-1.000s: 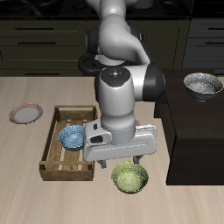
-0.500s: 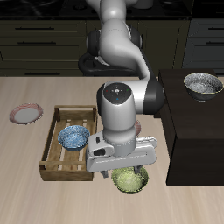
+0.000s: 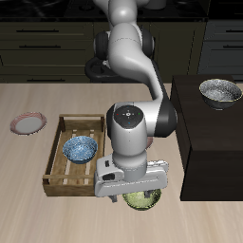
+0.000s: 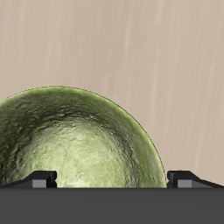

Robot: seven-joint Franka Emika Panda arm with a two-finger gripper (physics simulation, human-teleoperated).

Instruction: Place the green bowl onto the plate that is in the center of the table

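Observation:
The green bowl sits upright on the table near its front edge. It takes up the lower left of the wrist view with its mottled olive inside. My gripper is low, directly over the bowl, and hides the back of it in the exterior view. The jaws are open and wide apart; the two fingertips show on either side of the bowl's rim and hold nothing. One white plate with a pink-red rim lies far off near the table's side edge. Only a sliver of a second plate shows; the arm hides the table's middle.
A slatted wooden crate holding a blue patterned bowl stands close beside the gripper. A dark black block stands on the other side, with a grey-white speckled bowl on top.
The gripper has come down onto the green bowl, from a hand's height above it to just over its rim. The bowl has not moved.

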